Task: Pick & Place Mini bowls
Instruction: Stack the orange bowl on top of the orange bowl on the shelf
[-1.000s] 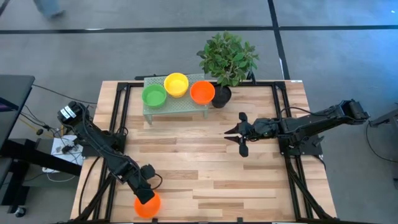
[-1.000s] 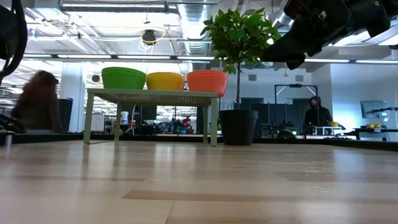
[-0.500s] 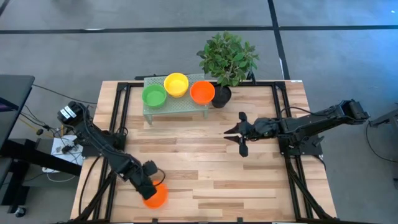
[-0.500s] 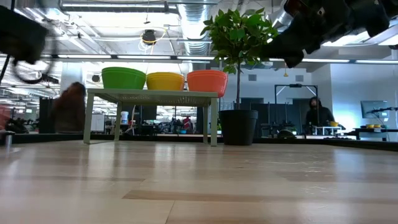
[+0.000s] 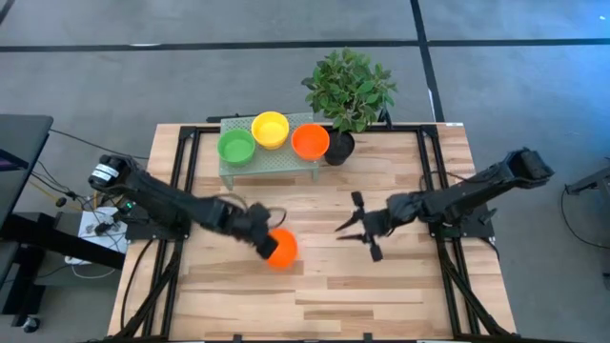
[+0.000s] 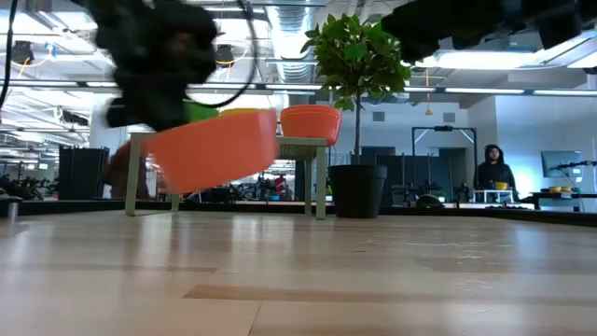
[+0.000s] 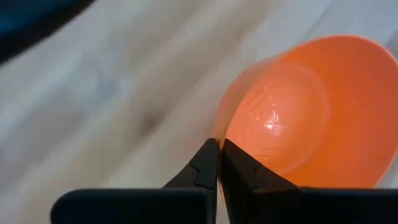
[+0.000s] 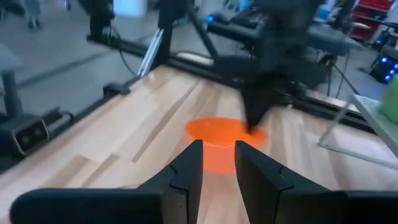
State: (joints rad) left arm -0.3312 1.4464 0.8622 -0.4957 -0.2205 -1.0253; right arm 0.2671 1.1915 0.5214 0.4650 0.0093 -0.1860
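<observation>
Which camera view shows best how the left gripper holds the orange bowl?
The left wrist view: its fingers are pinched on the rim of the orange bowl. The high view shows the bowl small, the low view blurred, the right wrist view distant.

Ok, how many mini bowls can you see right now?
4: a green bowl, a yellow bowl and an orange bowl on the small stand; another orange one held by the left gripper.
</observation>
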